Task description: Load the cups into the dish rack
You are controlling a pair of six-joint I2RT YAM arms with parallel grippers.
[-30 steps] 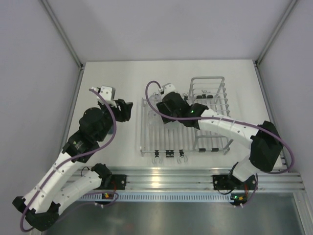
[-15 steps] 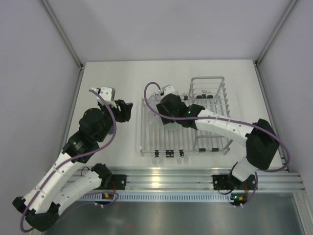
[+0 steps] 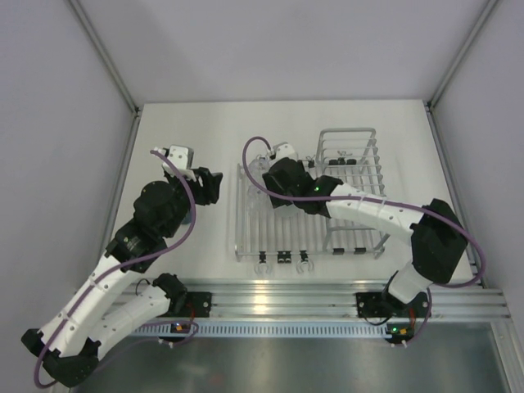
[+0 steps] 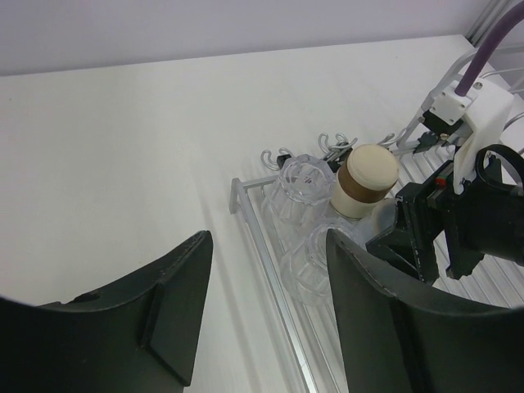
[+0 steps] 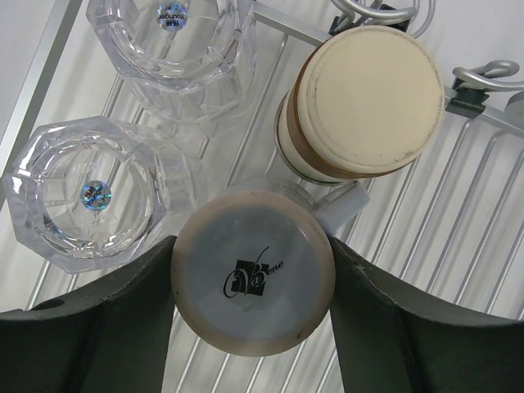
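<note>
As the right claw [image 5: 252, 255] sits clamped on it, the upturned pale blue mug [image 5: 254, 282] fills the wrist view. Its round base faces the camera with a black printed logo and a tan ring at the edge. The dark fingers [image 5: 115, 327] press in from both sides. A stubby handle pokes out toward the next cup along. Whether the mug's rim is down on the bars or just above them, I cannot tell.

Just beside that handle stands the tan-and-brown cup [image 5: 368, 98], also upside down. It has a cream base and a brown band below. On the other side are two clear faceted glasses, both inverted. One [image 5: 90, 196] is near the mug and the other [image 5: 168, 41] lies further toward the rack's end. All four are bunched at the far end of the flat barred section of the silver wire dish rack [image 3: 246, 237]. Its taller basket section rises on the right-hand side.

Over on the other side, the left claw [image 4: 264, 246] hangs with its jaws spread wide and nothing between them. It is above the bare white table [image 3: 188, 131], apart from the rack's left rail. From there it looks across at the cream-topped cup and the glasses.
</note>
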